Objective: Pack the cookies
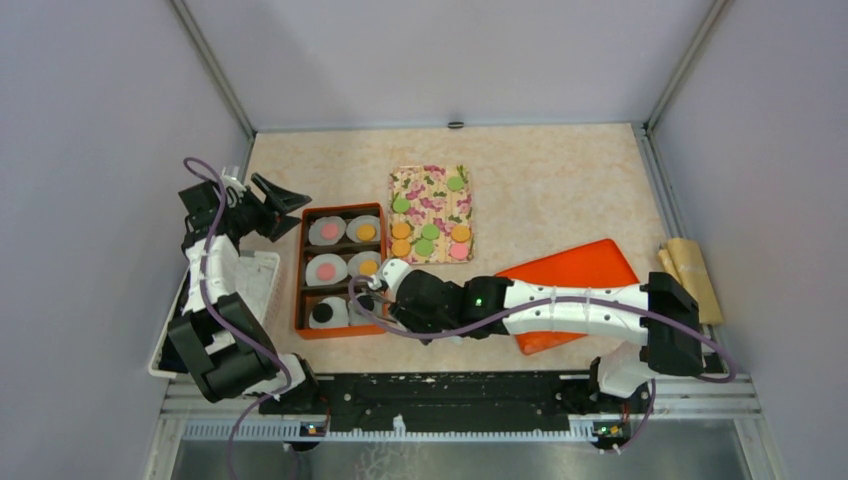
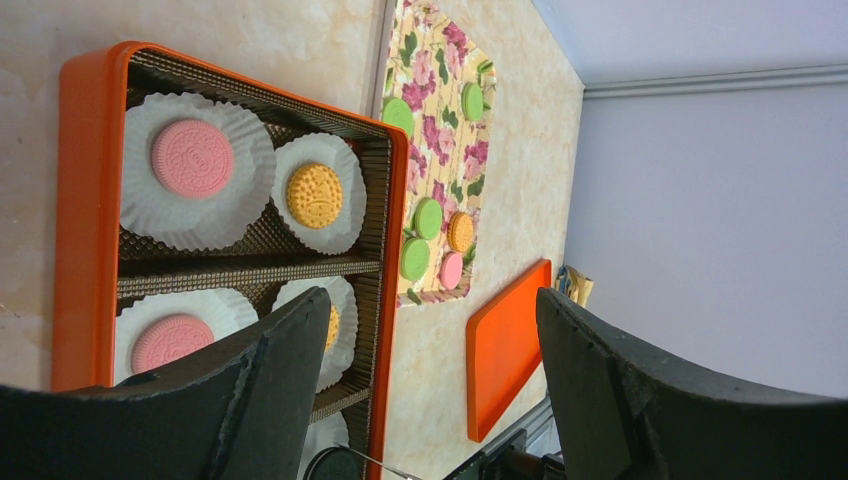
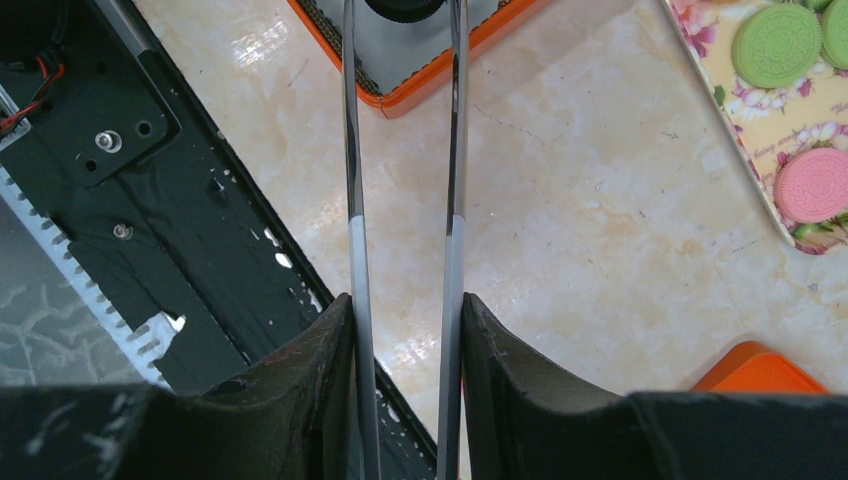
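Six white fluted paper liners (image 2: 255, 170) sit in the compartments of the orange rectangular box (image 1: 299, 270), which I take as my landmark. Five of them carry small round flat cookies (image 1: 330, 230): pink and orange in the far and middle rows, black in the near-left one. Over the box's near-right compartment, the right gripper (image 3: 405, 312) has its fingers pressed in on a pair of long thin metal tongs (image 3: 353, 200). The tong tips pinch a black cookie (image 3: 405, 8) above the liner there; I cannot tell whether it touches the paper. Just beside the box's far-left corner, the left gripper (image 2: 432, 300) hangs with its fingers spread wide, holding nothing. To the right of the box, level with its far end, a floral-patterned rectangular tray (image 1: 440, 200) carries several more cookies in green, orange and pink. Right of the box's near end lies a flat orange lid (image 1: 580, 275), partly under the right arm.
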